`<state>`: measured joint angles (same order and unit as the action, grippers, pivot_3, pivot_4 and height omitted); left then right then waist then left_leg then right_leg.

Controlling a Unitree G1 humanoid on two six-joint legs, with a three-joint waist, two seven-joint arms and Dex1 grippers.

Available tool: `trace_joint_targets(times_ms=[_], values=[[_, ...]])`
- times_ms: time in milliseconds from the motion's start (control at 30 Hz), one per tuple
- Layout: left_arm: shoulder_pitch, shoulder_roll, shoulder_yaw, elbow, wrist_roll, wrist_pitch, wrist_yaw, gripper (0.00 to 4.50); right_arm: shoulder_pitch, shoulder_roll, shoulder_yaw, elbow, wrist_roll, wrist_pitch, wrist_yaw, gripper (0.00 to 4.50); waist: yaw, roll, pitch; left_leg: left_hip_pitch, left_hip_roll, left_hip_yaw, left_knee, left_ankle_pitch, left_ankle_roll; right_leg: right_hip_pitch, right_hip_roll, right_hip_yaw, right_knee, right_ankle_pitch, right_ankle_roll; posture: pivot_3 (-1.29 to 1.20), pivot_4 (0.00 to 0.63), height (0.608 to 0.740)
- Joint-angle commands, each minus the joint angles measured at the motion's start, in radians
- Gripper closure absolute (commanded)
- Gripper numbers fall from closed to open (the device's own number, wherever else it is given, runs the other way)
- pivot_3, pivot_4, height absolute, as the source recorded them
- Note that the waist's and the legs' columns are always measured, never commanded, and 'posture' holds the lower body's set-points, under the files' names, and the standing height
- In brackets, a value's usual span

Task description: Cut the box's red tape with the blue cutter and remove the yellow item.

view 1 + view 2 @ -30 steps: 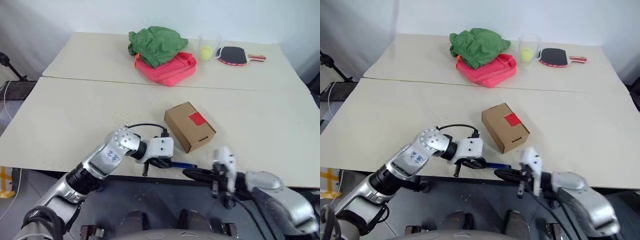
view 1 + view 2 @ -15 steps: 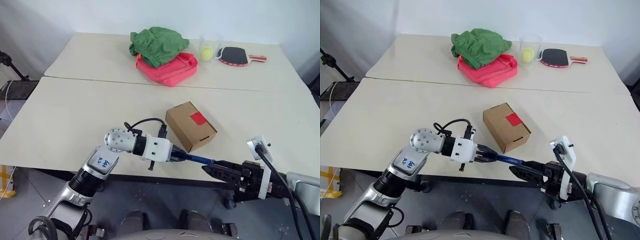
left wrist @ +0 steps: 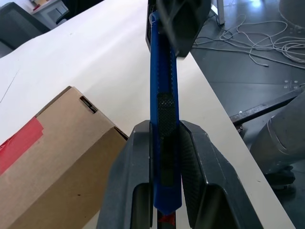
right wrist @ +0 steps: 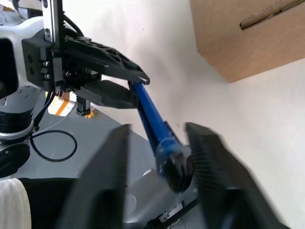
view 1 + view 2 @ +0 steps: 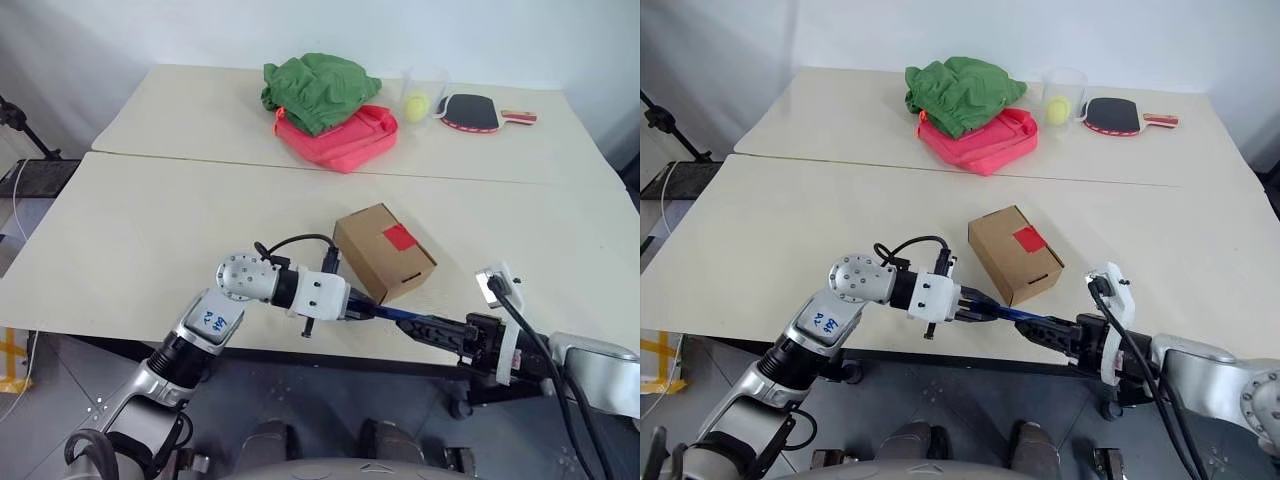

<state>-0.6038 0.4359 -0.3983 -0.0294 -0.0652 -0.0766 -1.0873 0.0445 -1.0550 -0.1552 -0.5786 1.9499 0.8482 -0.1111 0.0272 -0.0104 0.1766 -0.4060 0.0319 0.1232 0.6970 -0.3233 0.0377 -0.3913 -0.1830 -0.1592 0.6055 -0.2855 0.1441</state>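
Note:
The box (image 5: 385, 252), small and brown, lies closed near the table's front edge, with the red tape (image 5: 398, 237) as a square patch on its top face. Just in front of it, my left gripper (image 5: 350, 309) is shut on the blue cutter (image 5: 385, 314), which lies level and points right along the table edge. In the left wrist view the cutter (image 3: 162, 71) sits clamped between both pads beside the box (image 3: 52, 157). My right gripper (image 5: 415, 325) points left and meets the cutter's far dark end (image 4: 174, 164). The yellow item is in view.
At the back of the table lie a green cloth (image 5: 315, 85) on a pink-red bag (image 5: 345, 135), a clear cup with a yellow-green ball (image 5: 412, 102) and a red and black paddle (image 5: 470, 110). The table's front edge (image 5: 150, 335) runs just below both grippers.
My left gripper kept the cutter pointing right. My right arm rolled over and swung out to the right, then slid left up to the cutter's end.

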Motion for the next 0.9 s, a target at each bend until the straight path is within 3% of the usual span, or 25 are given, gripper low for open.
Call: trace_joint_targets(times_ms=[33, 633, 700, 900], values=[[-0.010, -0.004, 0.002, -0.040, 0.001, -0.004, -0.001, 3.97, -0.023, 0.014, 0.002, 0.009, 0.022, -0.010, -0.002, 3.67, 0.000, 0.000, 0.000, 0.000, 0.000, 0.000, 0.000, 0.000, 0.000, 0.000, 0.000, 0.000, 0.000, 0.000, 0.000, 0.00, 0.150, 0.740], [-0.014, -0.010, 0.005, -0.055, 0.001, 0.008, 0.002, 3.97, -0.058, 0.032, 0.025, 0.070, 0.022, 0.027, 0.016, 3.67, 0.000, 0.000, 0.000, 0.000, 0.000, 0.000, 0.000, 0.000, 0.000, 0.000, 0.000, 0.000, 0.000, 0.000, 0.000, 0.00, 0.150, 0.740], [-0.015, -0.010, 0.006, -0.054, 0.003, 0.006, 0.003, 3.97, -0.063, 0.035, 0.028, 0.076, 0.022, 0.030, 0.015, 4.18, 0.000, 0.000, 0.000, 0.000, 0.000, 0.000, 0.000, 0.000, 0.000, 0.000, 0.000, 0.000, 0.000, 0.000, 0.000, 0.00, 0.150, 0.740], [-0.017, -0.008, 0.014, -0.059, -0.010, 0.023, -0.001, 3.97, -0.058, 0.031, 0.025, 0.081, 0.021, 0.054, 0.050, 4.25, 0.000, 0.000, 0.000, 0.000, 0.001, 0.000, 0.000, 0.000, 0.000, 0.000, 0.000, 0.000, 0.000, 0.000, 0.000, 0.00, 0.150, 0.740]])
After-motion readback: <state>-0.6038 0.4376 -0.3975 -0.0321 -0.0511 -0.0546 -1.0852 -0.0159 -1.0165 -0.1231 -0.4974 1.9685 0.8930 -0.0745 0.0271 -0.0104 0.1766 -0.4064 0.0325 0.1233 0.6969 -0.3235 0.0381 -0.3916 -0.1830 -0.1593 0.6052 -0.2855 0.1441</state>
